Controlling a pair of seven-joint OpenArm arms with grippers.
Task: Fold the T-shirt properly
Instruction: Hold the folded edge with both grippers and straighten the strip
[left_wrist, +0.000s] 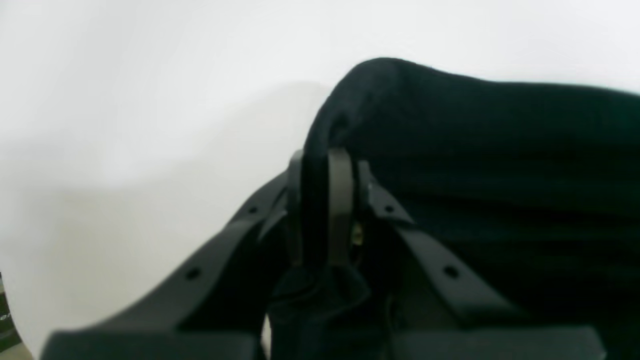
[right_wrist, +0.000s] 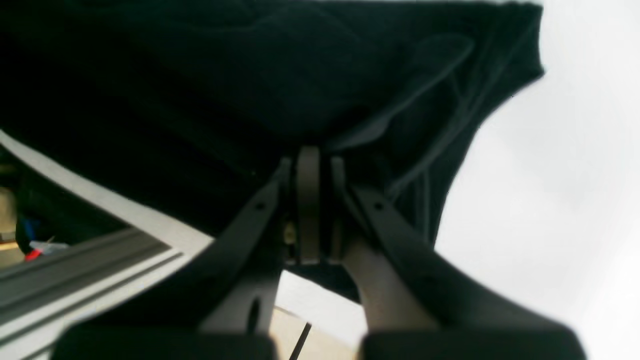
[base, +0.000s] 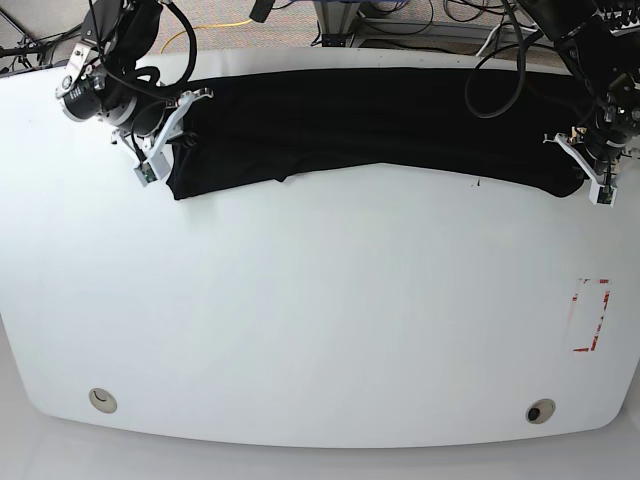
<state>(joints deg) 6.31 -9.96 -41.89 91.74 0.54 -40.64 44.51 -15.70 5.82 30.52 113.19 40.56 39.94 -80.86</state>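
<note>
The black T-shirt (base: 380, 120) lies stretched in a long band along the far side of the white table (base: 320, 320). My right gripper (base: 172, 135), at the left of the base view, is shut on the shirt's left end. Its wrist view shows the fingers (right_wrist: 308, 165) pinching the cloth (right_wrist: 250, 75), which spreads above them. My left gripper (base: 588, 168), at the right of the base view, is shut on the shirt's right end. In that wrist view a rounded fold of the fabric (left_wrist: 500, 175) rises over the closed fingers (left_wrist: 340, 190).
A red dashed rectangle (base: 592, 315) is marked on the table near its right edge. Two round holes (base: 101, 400) (base: 540, 411) sit near the front edge. Cables (base: 400, 15) run behind the table. A grey frame rail (right_wrist: 75, 270) shows beyond the table edge.
</note>
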